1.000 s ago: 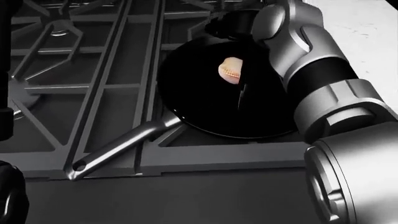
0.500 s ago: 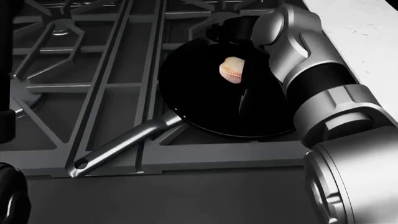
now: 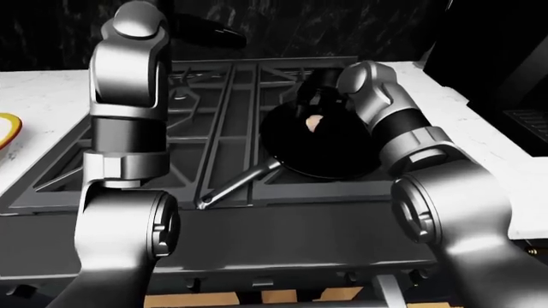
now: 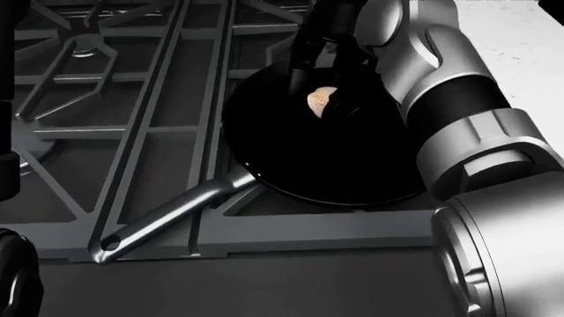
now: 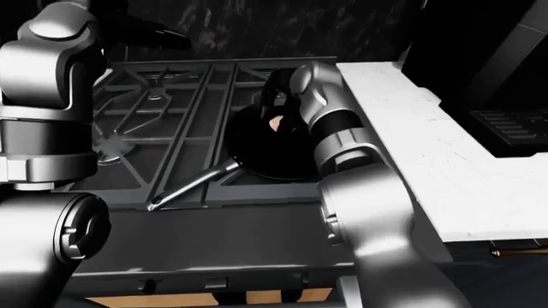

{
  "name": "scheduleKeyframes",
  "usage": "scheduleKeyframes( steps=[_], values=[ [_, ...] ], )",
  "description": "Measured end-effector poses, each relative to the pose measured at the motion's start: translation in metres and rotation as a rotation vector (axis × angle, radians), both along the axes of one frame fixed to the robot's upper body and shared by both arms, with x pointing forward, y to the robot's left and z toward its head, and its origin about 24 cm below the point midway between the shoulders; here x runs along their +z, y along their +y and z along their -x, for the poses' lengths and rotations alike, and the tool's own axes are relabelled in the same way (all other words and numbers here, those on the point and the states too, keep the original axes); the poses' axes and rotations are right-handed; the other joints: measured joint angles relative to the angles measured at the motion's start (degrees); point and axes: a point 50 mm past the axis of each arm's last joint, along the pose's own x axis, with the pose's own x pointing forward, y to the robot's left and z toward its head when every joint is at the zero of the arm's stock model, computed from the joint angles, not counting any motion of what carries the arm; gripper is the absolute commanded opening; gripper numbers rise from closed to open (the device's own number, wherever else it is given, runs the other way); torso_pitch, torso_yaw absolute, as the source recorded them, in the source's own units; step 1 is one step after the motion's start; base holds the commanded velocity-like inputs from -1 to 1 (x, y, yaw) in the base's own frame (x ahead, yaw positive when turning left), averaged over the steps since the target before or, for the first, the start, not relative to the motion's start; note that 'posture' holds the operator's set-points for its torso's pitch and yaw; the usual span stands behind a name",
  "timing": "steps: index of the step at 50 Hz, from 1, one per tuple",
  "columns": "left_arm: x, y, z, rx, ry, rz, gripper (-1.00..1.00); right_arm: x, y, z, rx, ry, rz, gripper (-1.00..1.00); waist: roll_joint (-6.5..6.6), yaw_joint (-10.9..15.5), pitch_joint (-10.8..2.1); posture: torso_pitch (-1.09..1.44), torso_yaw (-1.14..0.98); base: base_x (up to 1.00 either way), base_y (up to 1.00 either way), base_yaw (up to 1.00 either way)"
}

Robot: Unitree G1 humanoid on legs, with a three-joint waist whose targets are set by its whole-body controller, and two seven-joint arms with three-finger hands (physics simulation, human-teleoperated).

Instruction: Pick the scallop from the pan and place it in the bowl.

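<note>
— Scallop (image 4: 322,103): where is it?

— In the black pan (image 4: 291,165), on the part of the pan floor nearest the far edge of the stove (image 4: 132,99). The pan sits on the grate toward the stove's right edge, beside the white counter (image 5: 428,147), with its silver handle (image 4: 167,211) pointing at the near-left corner.

— And the right hand (image 4: 328,56)?

— Directly over the scallop, dark fingers (image 4: 304,53) pointing down and spread on either side of it. They stand apart, not clamped; whether the tips touch the scallop I cannot tell.

— The left hand (image 3: 201,29)?

— Raised high above the stove's far-left corner, dark against the dark wall. I cannot tell whether its fingers are spread or curled.

— Anything else?

— A yellow rim (image 3: 7,128) shows at the left edge of the left-eye view, on the counter left of the stove.
</note>
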Motion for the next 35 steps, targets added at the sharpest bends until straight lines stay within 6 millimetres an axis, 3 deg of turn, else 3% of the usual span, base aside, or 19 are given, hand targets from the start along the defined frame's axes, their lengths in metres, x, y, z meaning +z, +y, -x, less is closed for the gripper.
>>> scheduleKeyframes(
  steps=[3,4,5,6,20,35],
  values=[
    [0.000,0.000,0.000,-0.003,-0.001,0.000,1.00,-0.001,0.001,0.000,0.003,0.003,0.000,-0.48,-0.01,0.0,0.02,0.00,0.00,0.00,0.00,0.00],
    [0.001,-0.001,0.001,-0.005,-0.002,0.000,1.00,-0.001,0.001,0.000,0.003,0.003,0.000,-0.80,0.00,0.0,0.04,0.00,0.00,0.00,0.00,0.00],
    [0.001,-0.001,0.001,-0.006,-0.003,0.000,1.00,-0.001,0.001,0.000,0.004,0.003,0.001,-0.83,0.01,0.0,0.07,0.00,0.00,0.00,0.00,0.00],
    [0.001,-0.001,0.001,-0.006,-0.004,0.000,1.00,-0.001,0.001,0.000,0.004,0.002,0.001,-1.00,0.03,0.0,0.10,0.00,0.00,0.00,0.00,0.00],
    [0.001,-0.001,0.002,-0.004,-0.002,-0.002,1.00,-0.006,-0.001,0.001,0.009,0.034,0.015,-1.00,-0.02,0.0,0.36,0.00,0.00,0.00,0.00,0.00],
    [0.001,0.002,0.000,0.004,0.000,-0.002,1.00,0.007,-0.014,0.001,0.012,0.031,-0.038,-1.00,0.40,-0.1,1.38,0.00,0.00,0.00,0.00,0.00]
  ],
)
